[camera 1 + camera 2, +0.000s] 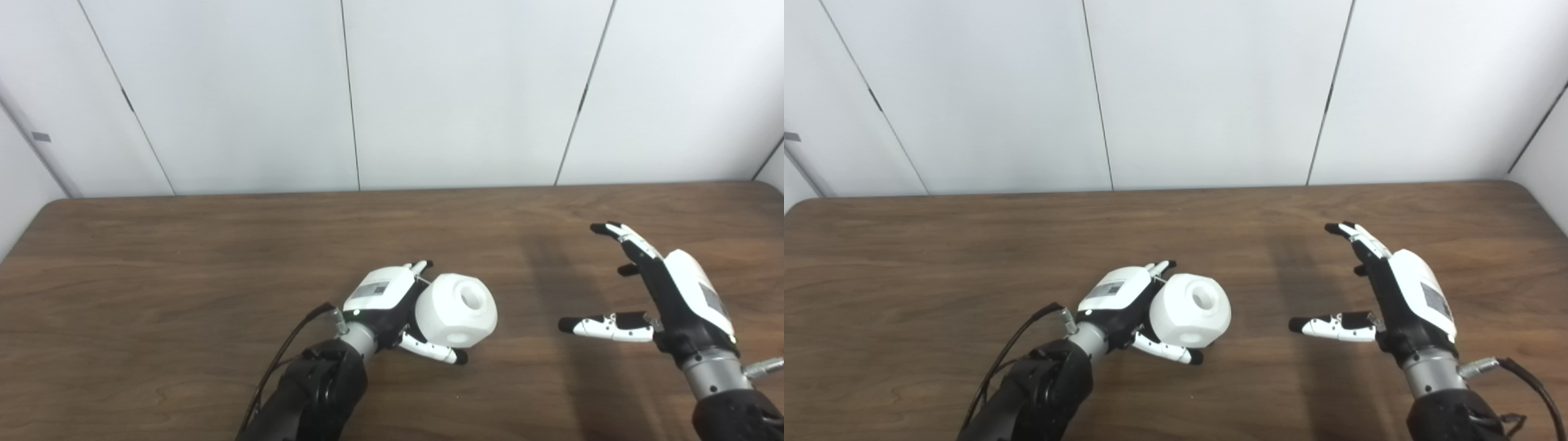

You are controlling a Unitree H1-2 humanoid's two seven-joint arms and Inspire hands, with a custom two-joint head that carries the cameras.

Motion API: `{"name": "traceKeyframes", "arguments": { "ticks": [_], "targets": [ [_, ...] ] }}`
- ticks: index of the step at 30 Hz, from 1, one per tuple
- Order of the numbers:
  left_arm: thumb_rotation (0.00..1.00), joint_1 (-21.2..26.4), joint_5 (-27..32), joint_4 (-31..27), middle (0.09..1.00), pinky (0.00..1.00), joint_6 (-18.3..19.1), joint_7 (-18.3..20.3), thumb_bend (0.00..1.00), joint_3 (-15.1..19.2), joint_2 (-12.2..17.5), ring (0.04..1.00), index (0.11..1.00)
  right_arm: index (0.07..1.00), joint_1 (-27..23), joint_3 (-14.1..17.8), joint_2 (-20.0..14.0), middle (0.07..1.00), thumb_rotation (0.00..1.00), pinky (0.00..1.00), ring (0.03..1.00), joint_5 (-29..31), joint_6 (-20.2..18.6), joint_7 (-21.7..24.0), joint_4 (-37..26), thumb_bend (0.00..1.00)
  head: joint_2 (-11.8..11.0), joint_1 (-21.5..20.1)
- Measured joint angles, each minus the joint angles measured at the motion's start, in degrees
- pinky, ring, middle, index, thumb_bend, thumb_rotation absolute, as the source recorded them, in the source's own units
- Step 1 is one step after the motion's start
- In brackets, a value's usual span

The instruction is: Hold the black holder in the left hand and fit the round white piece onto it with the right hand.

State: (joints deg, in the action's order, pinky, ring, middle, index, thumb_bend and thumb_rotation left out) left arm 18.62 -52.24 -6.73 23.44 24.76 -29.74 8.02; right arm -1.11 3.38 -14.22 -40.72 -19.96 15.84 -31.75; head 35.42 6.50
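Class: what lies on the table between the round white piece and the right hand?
Nothing: only bare table separates the round white piece from the right hand, in both eye views.

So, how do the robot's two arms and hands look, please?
Both match. The left hand and right hand each have a white shell on the back bearing a grey label, a black palm, and white fingers with black tips. Each has a silver metal wrist, then a black forearm. Thin black cables run beside both forearms.
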Motion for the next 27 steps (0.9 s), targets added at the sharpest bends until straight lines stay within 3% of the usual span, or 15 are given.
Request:
{"name": "traceKeyframes", "arguments": {
  "ticks": [27],
  "targets": [
    [0.38,0.5,-0.1,0.0,1.0,0.97,0.0,2.8,1.0,1.3,-0.1,1.0,1.0,0.861,0.0,-0.1,-0.2,0.927,0.26,0.71,0.919,0.6,0.0,-0.2,0.0,0.9,-0.2,-0.1]
  ]
}}
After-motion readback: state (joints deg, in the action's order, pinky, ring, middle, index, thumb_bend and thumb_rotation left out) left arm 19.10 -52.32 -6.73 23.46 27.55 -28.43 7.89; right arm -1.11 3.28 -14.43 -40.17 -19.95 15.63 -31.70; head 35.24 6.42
